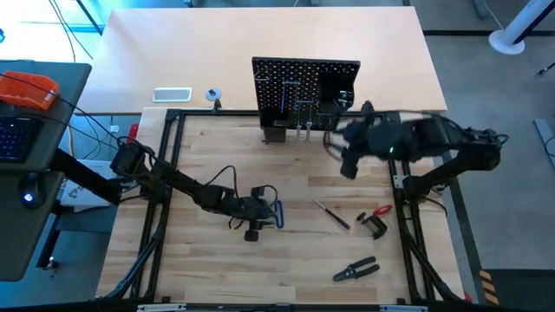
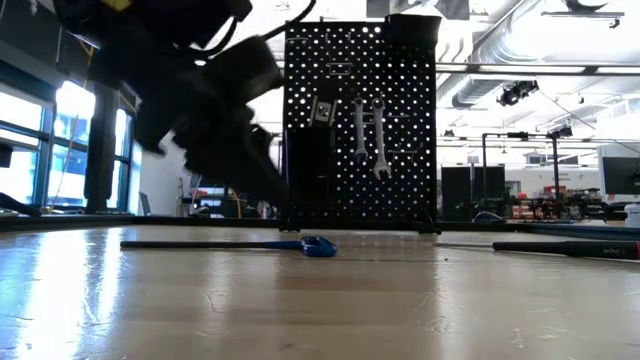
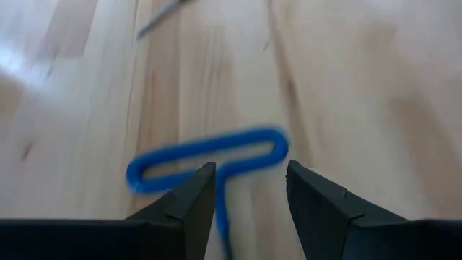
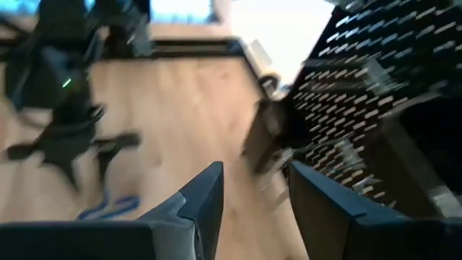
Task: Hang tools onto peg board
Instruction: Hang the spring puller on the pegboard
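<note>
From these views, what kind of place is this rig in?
Likely a robotics lab or workshop: a wooden table with a black peg board holding wrenches, and exposed ceiling ducts behind.

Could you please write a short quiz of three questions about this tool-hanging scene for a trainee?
1. True or false: the left gripper has its fingers open above the blue-handled bent key.
2. How many silver wrenches hang on the upright black perforated peg board?
3. Where do the black-handled pliers lie? A. wooden table B. peg board

Key: 1. true 2. two 3. A
</note>
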Action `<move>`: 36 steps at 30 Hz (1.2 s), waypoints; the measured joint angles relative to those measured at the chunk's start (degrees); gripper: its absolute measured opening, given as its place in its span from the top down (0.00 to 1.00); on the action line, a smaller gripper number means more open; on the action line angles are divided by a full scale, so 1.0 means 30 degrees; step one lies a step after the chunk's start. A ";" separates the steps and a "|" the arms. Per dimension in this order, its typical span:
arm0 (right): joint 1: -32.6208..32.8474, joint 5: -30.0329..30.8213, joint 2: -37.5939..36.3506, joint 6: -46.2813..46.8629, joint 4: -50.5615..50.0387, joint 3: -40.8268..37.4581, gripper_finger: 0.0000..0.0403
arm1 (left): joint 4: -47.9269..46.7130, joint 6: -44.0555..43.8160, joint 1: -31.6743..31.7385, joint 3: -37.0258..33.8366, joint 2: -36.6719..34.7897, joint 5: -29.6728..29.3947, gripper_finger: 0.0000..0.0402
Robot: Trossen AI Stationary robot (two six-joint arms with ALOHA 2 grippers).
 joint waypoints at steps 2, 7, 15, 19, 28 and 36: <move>0.0901 0.0007 -0.0008 0.0930 -0.0324 -0.0724 0.63 | -0.1015 -0.0174 -0.0266 0.0000 0.0000 -0.0828 0.61; 0.2930 0.0073 -0.0007 0.3042 -0.0052 -0.3560 0.63 | -0.2339 -0.0503 -0.0681 0.0000 0.0000 -0.1172 0.61; 0.4822 0.0131 0.0007 0.6018 0.6142 -1.0406 0.63 | -0.1941 -0.0524 -0.0107 0.0000 0.0449 -0.1254 0.61; 0.5445 -0.0143 0.0015 0.7308 1.1318 -1.4073 0.63 | -0.1111 -0.0880 0.0510 0.0029 0.1492 -0.0050 0.63; 0.5733 -0.0703 0.0314 0.9200 2.2614 -2.0599 0.63 | 0.0116 -0.0662 0.0951 0.0044 0.2433 0.0160 0.87; 0.5726 -0.0291 0.2069 0.9446 2.5895 -2.1848 0.63 | 0.0608 0.0494 0.0444 0.0036 0.2368 -0.0400 0.98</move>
